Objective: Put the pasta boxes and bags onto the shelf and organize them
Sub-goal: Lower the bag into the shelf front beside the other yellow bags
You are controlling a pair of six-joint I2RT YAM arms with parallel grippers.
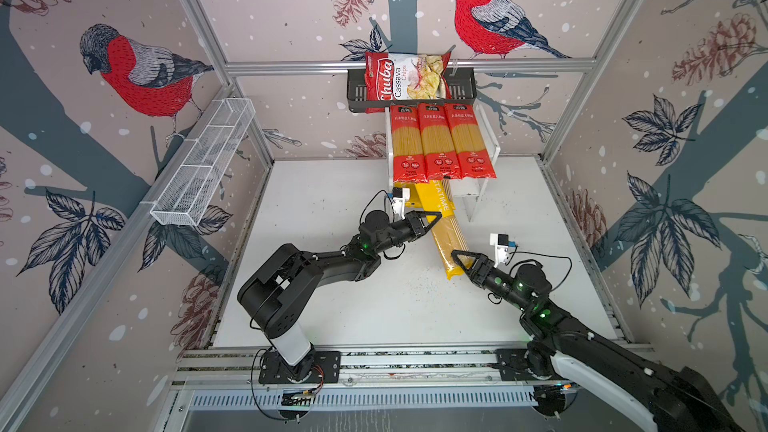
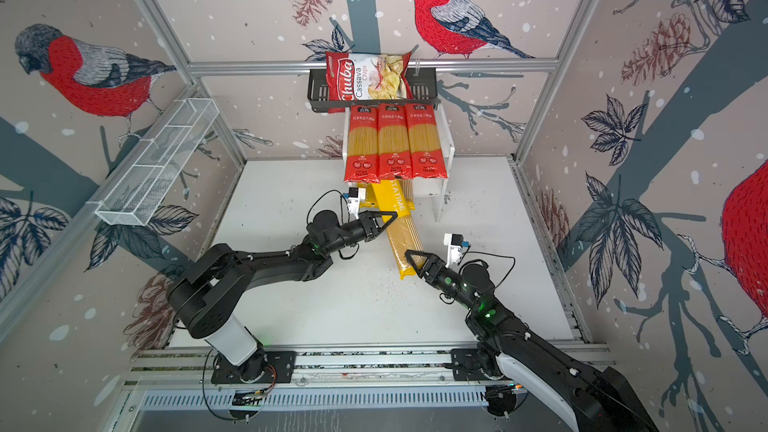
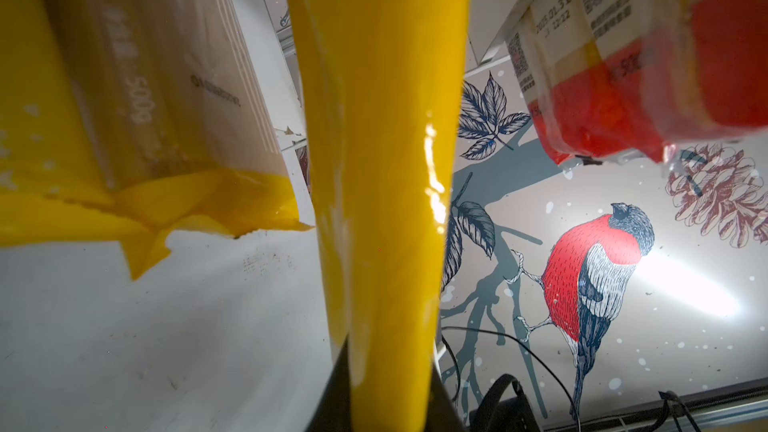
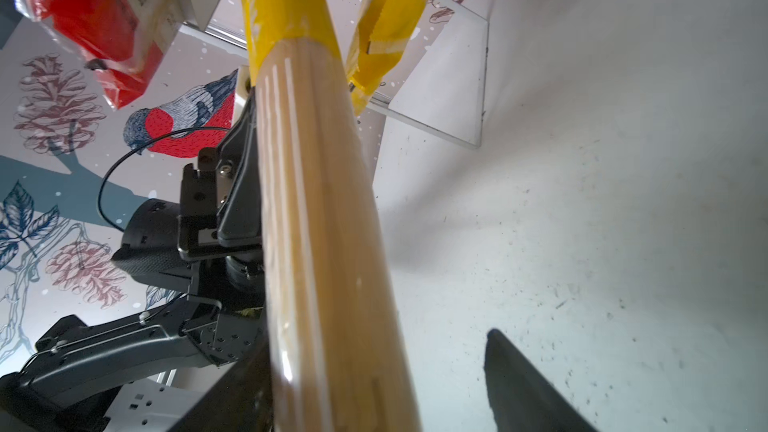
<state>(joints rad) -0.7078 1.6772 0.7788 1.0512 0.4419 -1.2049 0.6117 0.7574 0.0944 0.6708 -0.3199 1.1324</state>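
Note:
Three red-ended pasta bags point(image 1: 440, 143) point(image 2: 395, 143) lie side by side on the top board of the white shelf point(image 1: 493, 141) point(image 2: 449, 143). A yellow PASTATIME pack point(image 1: 446, 238) point(image 2: 401, 238) point(image 3: 382, 160) point(image 4: 324, 222) slants from under that board toward the front. My left gripper point(image 1: 434, 218) point(image 2: 388, 218) point(image 3: 384, 367) is shut on its yellow upper part. My right gripper point(image 1: 457, 256) point(image 2: 411, 256) point(image 4: 380, 340) stands open around its lower part. One right finger is against the pack and the other finger point(image 4: 519, 388) is well apart. Another yellow pack point(image 1: 409, 197) point(image 3: 124, 97) point(image 4: 390, 14) lies on the lower tier.
A Chuba chips bag point(image 1: 405, 76) sits in the black wall basket point(image 1: 463, 89) just above the shelf. A long white wire mesh basket point(image 1: 208, 160) hangs on the left wall. Crumbs speckle the white table point(image 1: 332, 284).

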